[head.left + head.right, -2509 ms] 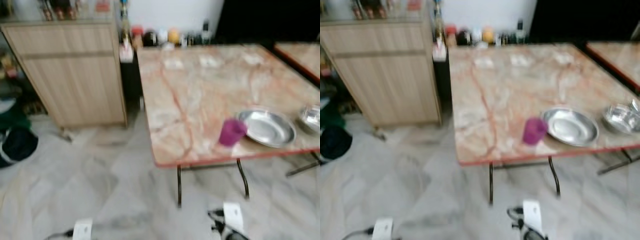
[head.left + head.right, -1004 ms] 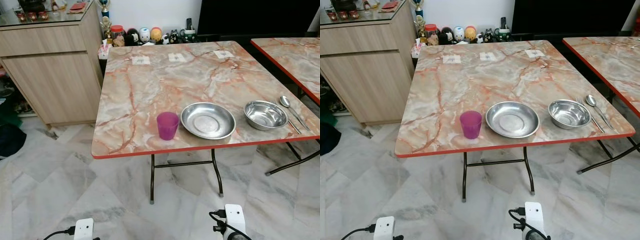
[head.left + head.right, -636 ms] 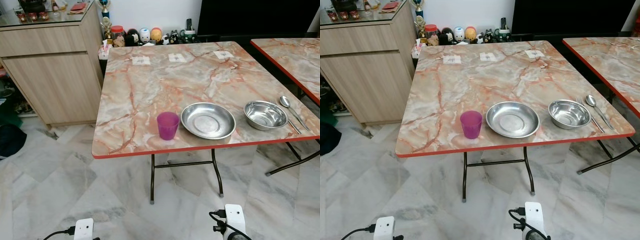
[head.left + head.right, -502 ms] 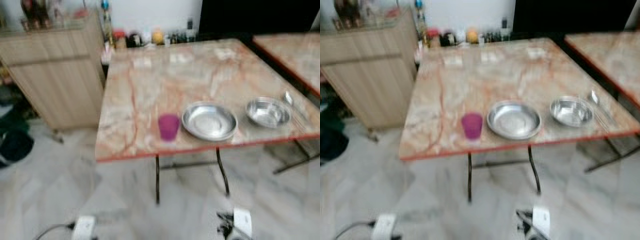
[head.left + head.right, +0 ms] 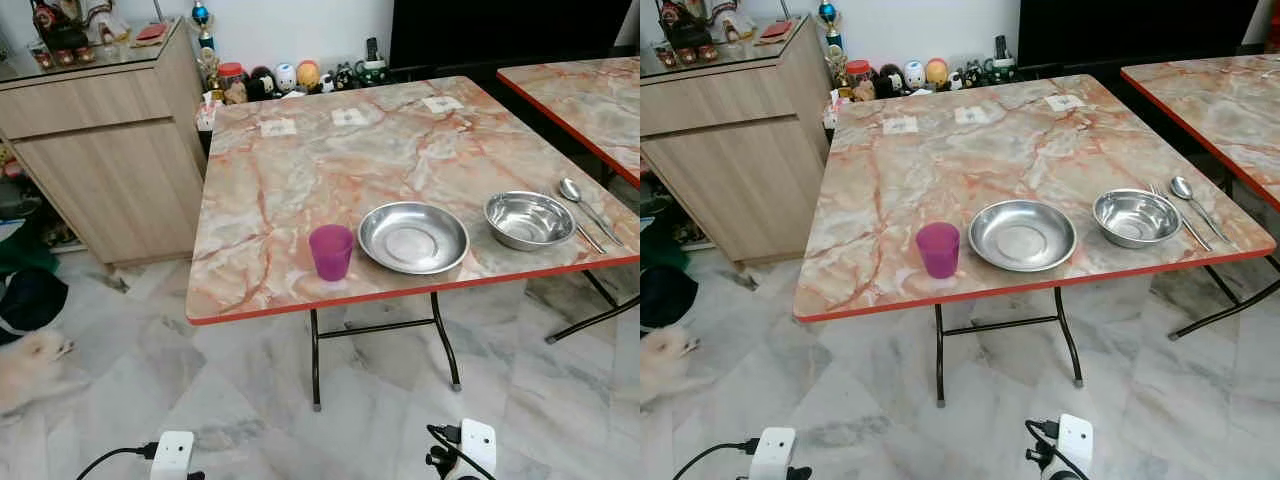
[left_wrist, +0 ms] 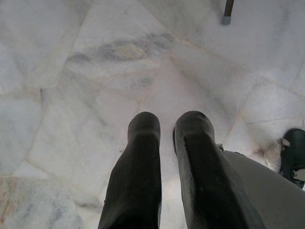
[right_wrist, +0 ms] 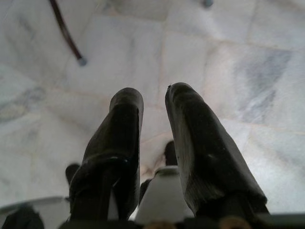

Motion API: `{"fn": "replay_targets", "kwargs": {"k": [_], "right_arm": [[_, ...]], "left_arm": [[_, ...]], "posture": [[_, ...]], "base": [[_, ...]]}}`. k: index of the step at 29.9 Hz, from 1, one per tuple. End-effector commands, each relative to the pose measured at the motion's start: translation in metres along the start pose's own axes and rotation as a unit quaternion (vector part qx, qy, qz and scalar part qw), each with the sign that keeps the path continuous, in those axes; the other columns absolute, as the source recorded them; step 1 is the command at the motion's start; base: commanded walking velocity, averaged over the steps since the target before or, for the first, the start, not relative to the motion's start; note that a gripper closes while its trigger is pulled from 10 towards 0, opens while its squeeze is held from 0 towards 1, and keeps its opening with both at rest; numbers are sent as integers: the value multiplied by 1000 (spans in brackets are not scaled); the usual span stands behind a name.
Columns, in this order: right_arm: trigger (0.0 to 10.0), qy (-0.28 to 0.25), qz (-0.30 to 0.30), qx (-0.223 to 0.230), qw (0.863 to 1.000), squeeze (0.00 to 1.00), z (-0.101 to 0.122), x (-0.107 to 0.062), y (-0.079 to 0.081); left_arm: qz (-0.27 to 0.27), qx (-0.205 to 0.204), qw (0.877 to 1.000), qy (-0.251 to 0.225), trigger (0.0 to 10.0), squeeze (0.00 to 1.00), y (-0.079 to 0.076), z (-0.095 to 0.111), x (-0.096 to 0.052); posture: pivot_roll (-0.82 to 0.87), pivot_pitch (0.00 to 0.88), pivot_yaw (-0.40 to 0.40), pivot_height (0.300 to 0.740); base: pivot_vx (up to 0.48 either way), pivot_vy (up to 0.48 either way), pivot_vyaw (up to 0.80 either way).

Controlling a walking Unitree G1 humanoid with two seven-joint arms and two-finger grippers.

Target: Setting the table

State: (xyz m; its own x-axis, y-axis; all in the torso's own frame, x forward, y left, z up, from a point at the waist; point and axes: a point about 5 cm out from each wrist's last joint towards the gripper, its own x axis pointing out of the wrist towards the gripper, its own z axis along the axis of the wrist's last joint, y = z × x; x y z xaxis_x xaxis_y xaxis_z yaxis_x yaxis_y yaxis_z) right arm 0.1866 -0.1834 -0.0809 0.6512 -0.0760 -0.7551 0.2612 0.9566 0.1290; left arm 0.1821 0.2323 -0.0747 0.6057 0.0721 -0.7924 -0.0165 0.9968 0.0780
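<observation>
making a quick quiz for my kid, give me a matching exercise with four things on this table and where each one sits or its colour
Things:
1. cup
2. plate
3. bowl
4. spoon

Descriptions:
A. wide and shallow, between the cup and the bowl
B. purple, leftmost of the row
C. lies at the table's right edge, beside the bowl
D. deep and shiny, right of the plate

Pairs: 1-B, 2-A, 3-D, 4-C
</observation>
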Motion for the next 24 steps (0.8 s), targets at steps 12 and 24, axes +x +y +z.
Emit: {"fn": "replay_targets", "kwargs": {"k": [12, 24], "right_arm": [[10000, -187, -17, -2, 982, 0, 45, -8, -21], [10000, -336, 11, -39, 941, 0, 82, -29, -17]], "left_arm": [[23, -32, 995, -92, 10000, 0, 9, 18, -3], [29, -49, 986, -155, 10000, 0, 16, 24, -8]], "posture": [[-71, 0, 20, 740], [-87, 0, 44, 740]], "base": [[0, 0, 0], [0, 0, 0]]}}
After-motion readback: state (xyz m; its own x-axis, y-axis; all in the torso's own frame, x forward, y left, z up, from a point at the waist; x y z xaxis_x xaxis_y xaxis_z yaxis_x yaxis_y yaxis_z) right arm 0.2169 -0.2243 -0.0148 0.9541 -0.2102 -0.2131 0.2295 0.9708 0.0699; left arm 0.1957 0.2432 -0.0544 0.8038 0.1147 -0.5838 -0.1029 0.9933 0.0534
